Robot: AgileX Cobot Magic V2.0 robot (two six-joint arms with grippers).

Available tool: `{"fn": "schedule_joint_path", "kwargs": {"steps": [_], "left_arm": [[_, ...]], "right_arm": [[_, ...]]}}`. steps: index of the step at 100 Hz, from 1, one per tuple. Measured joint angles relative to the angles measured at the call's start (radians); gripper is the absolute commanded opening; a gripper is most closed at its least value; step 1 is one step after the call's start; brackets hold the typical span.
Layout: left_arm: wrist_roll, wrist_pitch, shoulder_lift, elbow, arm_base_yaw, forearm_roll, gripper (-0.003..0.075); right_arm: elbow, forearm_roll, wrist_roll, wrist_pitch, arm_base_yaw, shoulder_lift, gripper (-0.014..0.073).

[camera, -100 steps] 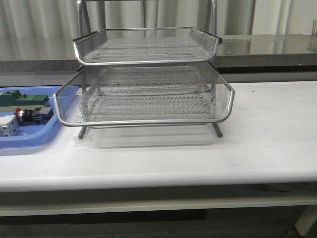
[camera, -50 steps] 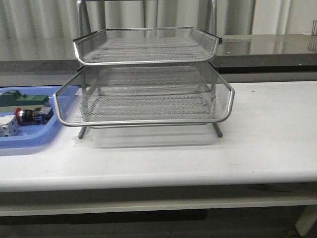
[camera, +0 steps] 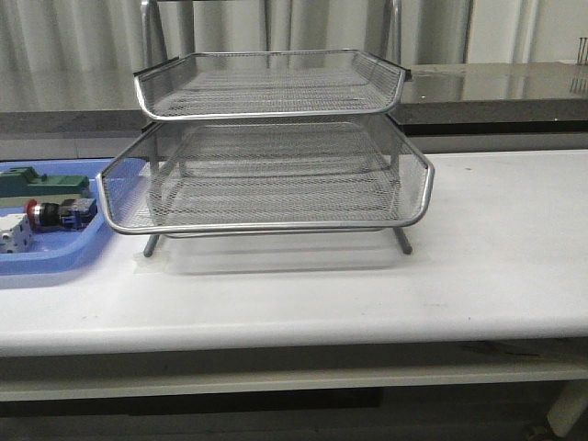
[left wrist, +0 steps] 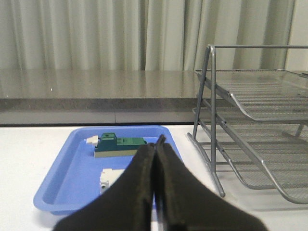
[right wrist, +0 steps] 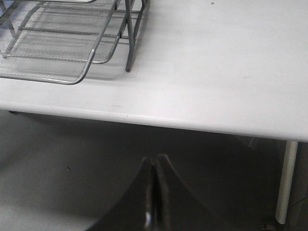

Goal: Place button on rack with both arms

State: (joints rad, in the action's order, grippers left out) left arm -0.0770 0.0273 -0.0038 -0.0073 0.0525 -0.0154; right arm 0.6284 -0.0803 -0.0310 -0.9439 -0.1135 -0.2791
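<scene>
**Waiting at the start: button in the tray, both claws clenched**

Comparing the front view with a second ago, I see almost nothing changed: the rack (camera: 271, 152) seems to sit a hair differently, but that may be image jitter. The button (camera: 57, 213) lies where it lay. I read this as the task not yet begun.

The button rests on its side in the blue plastic tray (camera: 55, 262), at nine o'clock from the rack and near its lower mesh tier without touching it. Its red mushroom head points toward nine o'clock, with a black collar behind it and the blue-and-black switch block toward three. A green block (camera: 41, 182) lies just beyond it at twelve, and a white part (camera: 14, 235) sits close by at about seven.

My left claw (left wrist: 156, 144) is clenched with nothing between the fingers, hovering on the near side of the tray. The right claw (right wrist: 154, 166) is likewise pressed together and empty, held higher than the worktop (right wrist: 216, 72), well apart from the rack.
</scene>
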Motion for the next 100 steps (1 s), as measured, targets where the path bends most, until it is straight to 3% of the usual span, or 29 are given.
{"fn": "schedule_joint_path", "kwargs": {"steps": [26, 48, 81, 100], "left_arm": [[0.000, 0.191, 0.152, -0.214, 0.000, 0.037, -0.0021], [0.000, 0.348, 0.459, -0.533, 0.000, 0.030, -0.0021], [0.002, 0.665, 0.964, -0.987, 0.000, -0.118, -0.0021], [0.113, 0.787, 1.223, -1.159, 0.000, -0.139, -0.0021]], "right_arm": [[0.000, 0.000, 0.000, 0.000, 0.000, 0.000, -0.0071], [0.000, 0.000, 0.000, 0.000, 0.000, 0.000, -0.0071], [0.000, 0.000, 0.000, 0.000, 0.000, 0.000, -0.0071], [0.000, 0.000, 0.000, 0.000, 0.000, 0.000, -0.0071]]}}
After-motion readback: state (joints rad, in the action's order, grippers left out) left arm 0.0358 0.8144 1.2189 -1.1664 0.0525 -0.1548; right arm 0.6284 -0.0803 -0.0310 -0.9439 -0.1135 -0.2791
